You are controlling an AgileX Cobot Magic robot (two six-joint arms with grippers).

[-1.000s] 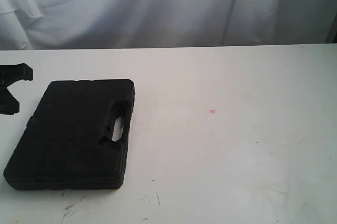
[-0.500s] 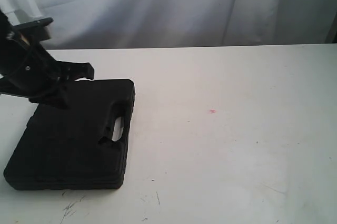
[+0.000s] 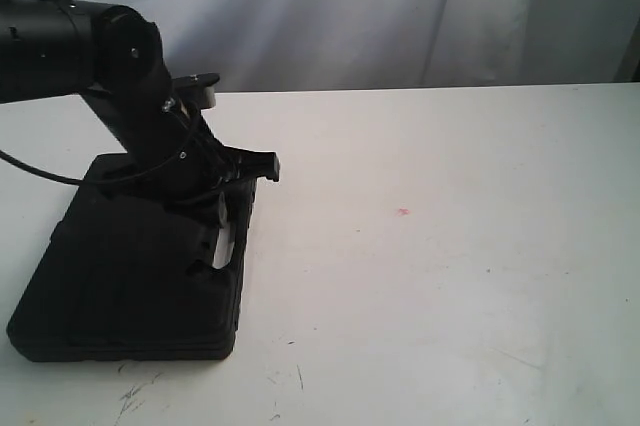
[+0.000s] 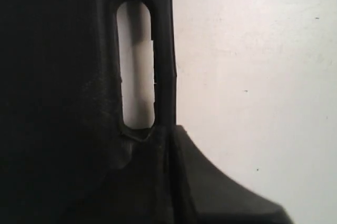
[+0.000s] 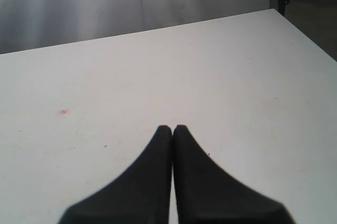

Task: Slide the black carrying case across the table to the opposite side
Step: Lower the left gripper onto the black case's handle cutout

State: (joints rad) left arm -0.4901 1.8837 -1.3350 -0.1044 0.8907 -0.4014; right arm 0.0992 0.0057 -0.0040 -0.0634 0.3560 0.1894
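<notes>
The black carrying case [image 3: 130, 286] lies flat on the white table [image 3: 450, 246] at the left, its handle slot [image 3: 225, 246] towards the table's middle. My left gripper [image 3: 225, 211] is low over the case's far end, by the handle. In the left wrist view the case [image 4: 58, 77] fills one side. The left gripper [image 4: 171, 128] is shut, its tips at the case's edge next to the slot's [image 4: 136, 66] end. Whether the tips touch the case I cannot tell. My right gripper [image 5: 172, 128] is shut and empty over bare table [image 5: 158, 66]; the exterior view does not show it.
A small pink speck [image 3: 403, 212] marks the tabletop right of the case, also seen as the pink speck [image 5: 63, 111] in the right wrist view. Dark scratches [image 3: 135, 396] lie near the front edge. A white curtain [image 3: 350, 16] hangs behind the table.
My left arm has swung in from the left edge and now hangs over the far end of the case near the handle. The case has not moved.
</notes>
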